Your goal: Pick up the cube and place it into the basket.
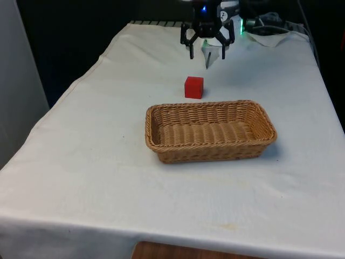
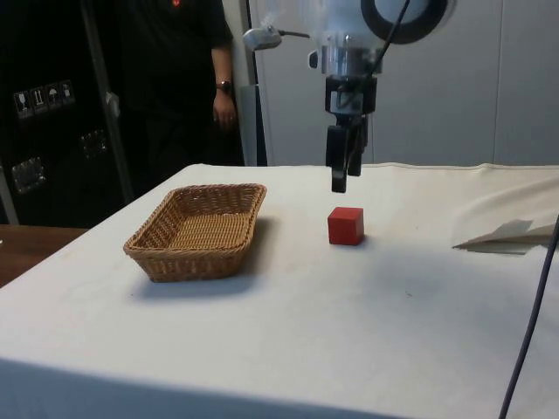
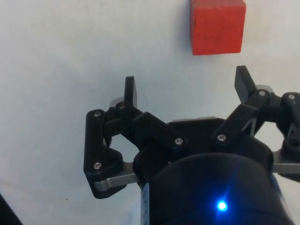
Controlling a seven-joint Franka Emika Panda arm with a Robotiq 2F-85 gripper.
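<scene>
Black hand [image 1: 207, 51] hangs released, fingers spread wide, nothing between them; same in the side view [image 2: 341, 179] and the wrist view [image 3: 187, 89]. It sits above the bench [image 1: 97, 162], a bit behind the cube as the front view has it, not centred over it

Red cube [image 1: 194, 87] rests flat on the white cloth, clear of the hand, near the basket's far long wall but not touching. Side view puts it [image 2: 346, 225] low and just off from the fingertips; wrist view has it [image 3: 217, 26] ahead of the fingers, offset toward one finger

Wicker basket [image 1: 156, 141] is upright and looks empty

Step, as I read it: approach, grasp not yet made. To do it well: slide the hand forward until the cube is midway between the fingers, square them to two flat faces, then drop straight down before clenching. Risk is a finger landing on top of the cube or nudging it toward the wicker

Person stands behind the bench [image 2: 188, 78], away from the work
</scene>
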